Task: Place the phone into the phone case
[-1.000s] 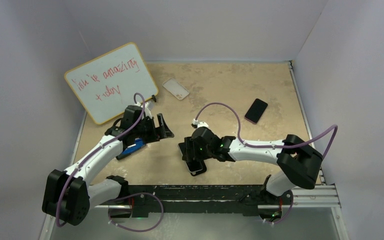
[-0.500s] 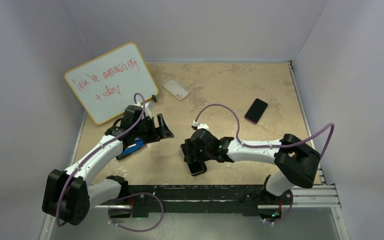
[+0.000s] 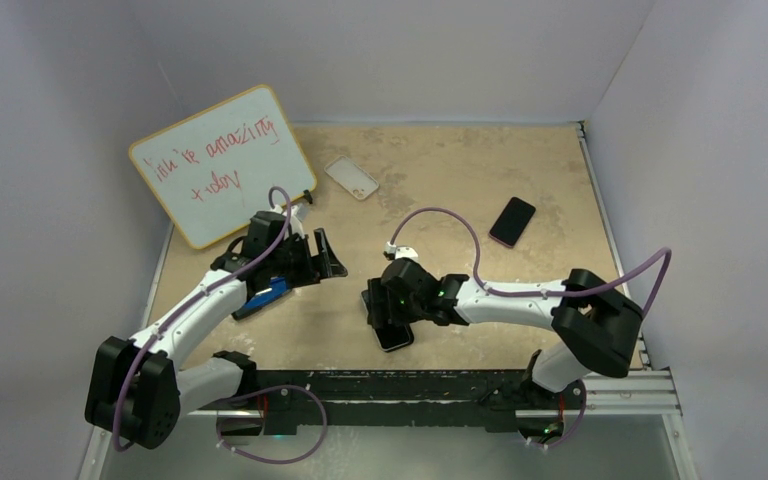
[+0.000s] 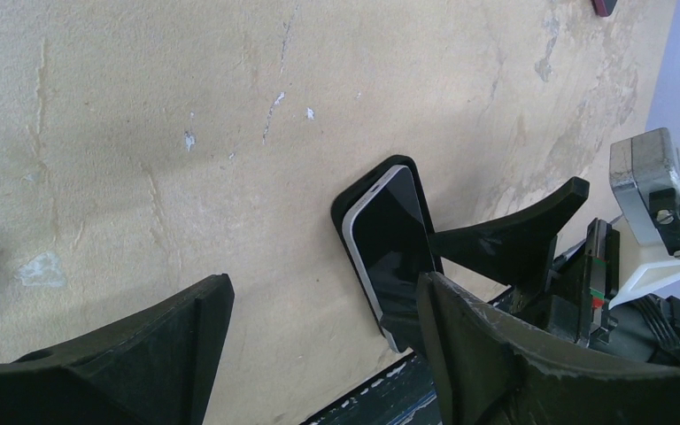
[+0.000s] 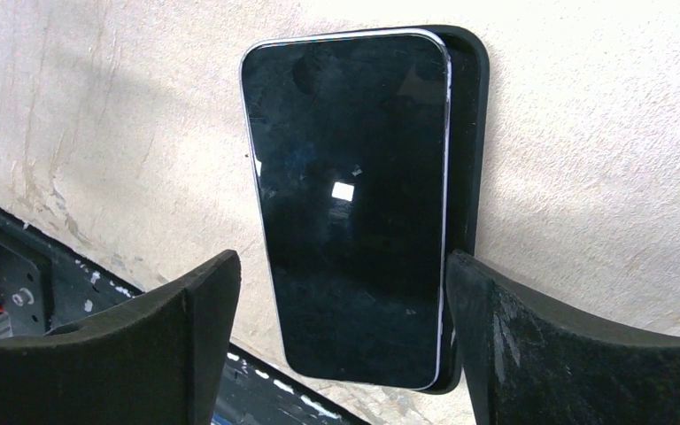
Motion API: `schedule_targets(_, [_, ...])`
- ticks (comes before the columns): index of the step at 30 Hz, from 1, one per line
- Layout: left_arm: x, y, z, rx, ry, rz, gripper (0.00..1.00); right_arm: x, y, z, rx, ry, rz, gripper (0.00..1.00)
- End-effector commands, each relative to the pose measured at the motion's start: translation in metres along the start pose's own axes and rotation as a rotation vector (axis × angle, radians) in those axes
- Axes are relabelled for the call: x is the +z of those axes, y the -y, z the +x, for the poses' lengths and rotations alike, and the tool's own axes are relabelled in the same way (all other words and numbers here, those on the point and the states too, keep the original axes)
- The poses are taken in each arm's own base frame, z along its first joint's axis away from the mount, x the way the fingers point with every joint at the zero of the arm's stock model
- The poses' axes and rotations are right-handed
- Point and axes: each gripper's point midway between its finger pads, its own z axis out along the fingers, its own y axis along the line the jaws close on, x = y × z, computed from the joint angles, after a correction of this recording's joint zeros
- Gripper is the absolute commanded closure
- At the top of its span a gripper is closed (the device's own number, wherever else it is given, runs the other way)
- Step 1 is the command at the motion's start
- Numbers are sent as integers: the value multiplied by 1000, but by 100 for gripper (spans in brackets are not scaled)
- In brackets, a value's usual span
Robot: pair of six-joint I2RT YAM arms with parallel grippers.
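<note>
A black phone (image 5: 350, 195) with a silver rim lies face up and slightly skewed on the black phone case (image 5: 471, 133), whose rim shows along its right side and top. My right gripper (image 5: 341, 341) is open astride the phone's near end. The left finger is clear of the phone and the right finger is against the case's edge. From above, the phone (image 3: 394, 337) lies near the table's front edge under the right gripper (image 3: 388, 320). My left gripper (image 3: 315, 262) hangs open and empty to the left. Its wrist view shows the phone (image 4: 392, 239) on the case (image 4: 343, 205).
A whiteboard (image 3: 222, 178) with red writing leans at the back left. A clear case (image 3: 352, 177) and a second dark phone (image 3: 512, 221) lie farther back. A blue object (image 3: 268, 292) lies under the left arm. The black front rail (image 3: 410, 385) runs just in front of the phone.
The right gripper's jaws have spread wider around the phone, and its arm shifted slightly. The left arm has stayed where it was.
</note>
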Motion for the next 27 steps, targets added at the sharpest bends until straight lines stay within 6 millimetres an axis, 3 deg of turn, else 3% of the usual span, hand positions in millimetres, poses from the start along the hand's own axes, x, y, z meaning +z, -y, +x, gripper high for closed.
schedule_targets(1, [1,3,-1,2,3,28,22,-14,-1,-10,-6,27,20,13])
schedule_targets(11, [10,14,21,-42,-68,149,32,-35,6,-8,-22,27,17,25])
schedule_targets(21, [38,31,71,-66,-190,182,42,-26,21,0,6,-13,-14,40])
schedule_targets(27, [51,36,79,-67,-203,176,51,-18,35,6,68,-44,-48,46])
